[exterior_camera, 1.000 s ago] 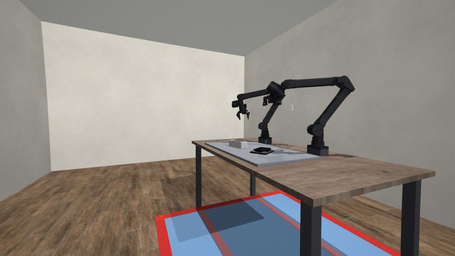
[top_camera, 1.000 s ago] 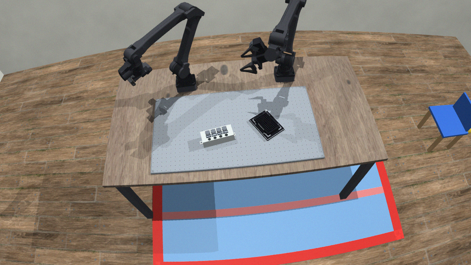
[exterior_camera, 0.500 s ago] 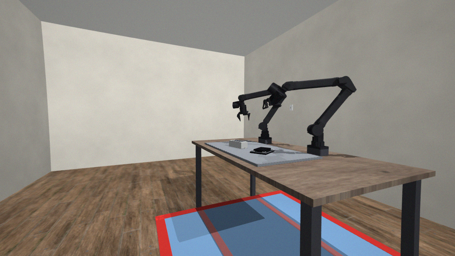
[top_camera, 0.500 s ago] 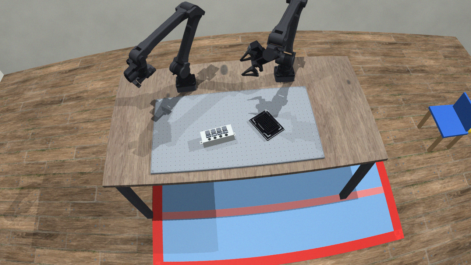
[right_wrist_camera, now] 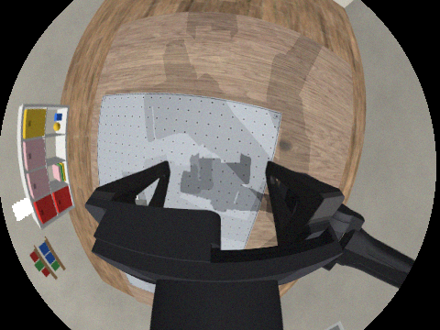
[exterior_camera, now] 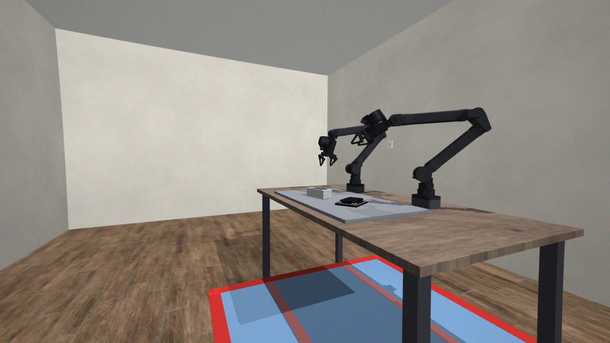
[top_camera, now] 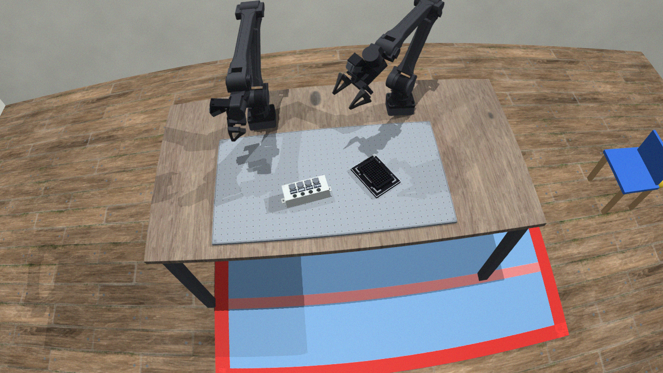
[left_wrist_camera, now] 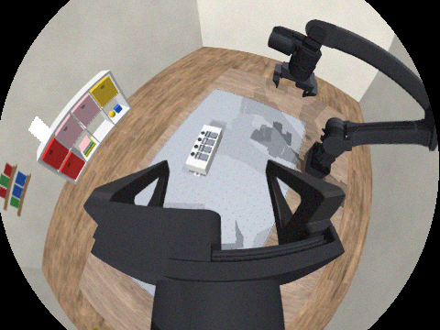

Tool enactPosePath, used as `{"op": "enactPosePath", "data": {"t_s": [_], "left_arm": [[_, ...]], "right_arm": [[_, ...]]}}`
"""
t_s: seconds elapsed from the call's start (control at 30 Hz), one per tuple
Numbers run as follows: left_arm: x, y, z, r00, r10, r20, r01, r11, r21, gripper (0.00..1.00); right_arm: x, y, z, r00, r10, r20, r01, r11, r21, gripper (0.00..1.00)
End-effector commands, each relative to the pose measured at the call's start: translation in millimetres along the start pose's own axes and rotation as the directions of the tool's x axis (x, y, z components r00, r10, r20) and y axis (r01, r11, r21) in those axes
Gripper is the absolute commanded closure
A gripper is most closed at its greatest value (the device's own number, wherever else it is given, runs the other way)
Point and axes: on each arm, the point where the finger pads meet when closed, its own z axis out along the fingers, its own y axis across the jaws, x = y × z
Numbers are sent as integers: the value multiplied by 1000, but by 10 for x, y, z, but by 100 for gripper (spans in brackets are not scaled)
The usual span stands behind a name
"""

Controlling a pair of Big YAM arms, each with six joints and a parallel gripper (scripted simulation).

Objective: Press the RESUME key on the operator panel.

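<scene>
So the white box-shaped operator panel (top_camera: 305, 195) (exterior_camera: 319, 193) (left_wrist_camera: 203, 150) is set on the pale grey perforated board (top_camera: 278, 227) (exterior_camera: 383, 208) (left_wrist_camera: 243, 202) (right_wrist_camera: 124, 119), well inside its edges. Its four round grey keys are faced upward, but the printed names can't be read at this size; no lit lamp can be made out. A gap is left between it and the black gridded square block (top_camera: 375, 176) (exterior_camera: 351, 205), so bare board is seen on every side. The black left gripper (top_camera: 342, 100) (exterior_camera: 359, 143) (left_wrist_camera: 217, 165) and black right gripper (top_camera: 234, 135) (exterior_camera: 326, 165) (left_wrist_camera: 290, 91) (right_wrist_camera: 217, 166) are both held up high, fingers spread, nothing gripped. The board is bordered by the brown wooden table (top_camera: 486, 162) (exterior_camera: 490, 238) (left_wrist_camera: 252, 82) (right_wrist_camera: 147, 55).
</scene>
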Motion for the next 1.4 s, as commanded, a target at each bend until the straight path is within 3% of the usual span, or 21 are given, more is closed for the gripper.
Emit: {"op": "enactPosePath", "data": {"t_s": [0.0, 0.1, 0.2, 0.3, 0.47, 0.6, 0.77, 0.83, 1.07, 1.37], "left_arm": [[-171, -48, -50, 990, -109, 87, 113, 992, -49, 0], [-207, -9, -81, 984, -128, 120, 139, 986, -93, 0], [-238, 26, -112, 979, -140, 150, 160, 978, -131, 0], [-378, 51, -135, 976, -137, 169, 160, 978, -136, 0], [-391, 66, -156, 978, -113, 175, 141, 978, -153, 0], [-392, 66, -158, 978, -113, 176, 140, 978, -154, 0], [-392, 66, -158, 978, -113, 176, 140, 978, -154, 0], [-392, 66, -158, 978, -113, 176, 140, 978, -154, 0], [-392, 66, -158, 978, -113, 176, 140, 978, -154, 0], [-347, 100, -147, 980, -120, 161, 146, 976, -160, 0]], "right_arm": [[213, 324, -2, 974, -223, 41, 226, 969, -97, 0], [450, 550, -30, 919, -384, 84, 393, 903, -174, 0], [747, 822, -67, 816, -557, 155, 577, 776, -255, 0], [770, 910, -98, 791, -585, 178, 611, 743, -272, 0], [1237, 1283, -116, 570, -761, 310, 814, 472, -338, 0], [1435, 1739, -364, 426, -792, 437, 887, 271, -375, 0], [1732, 2032, -405, 267, -806, 529, 926, 62, -373, 0], [1732, 2032, -405, 267, -806, 529, 926, 62, -373, 0], [2100, 2330, -438, 97, -782, 616, 919, -168, -357, 0], [2255, 2483, -442, 41, -764, 644, 897, -256, -360, 0]]}}
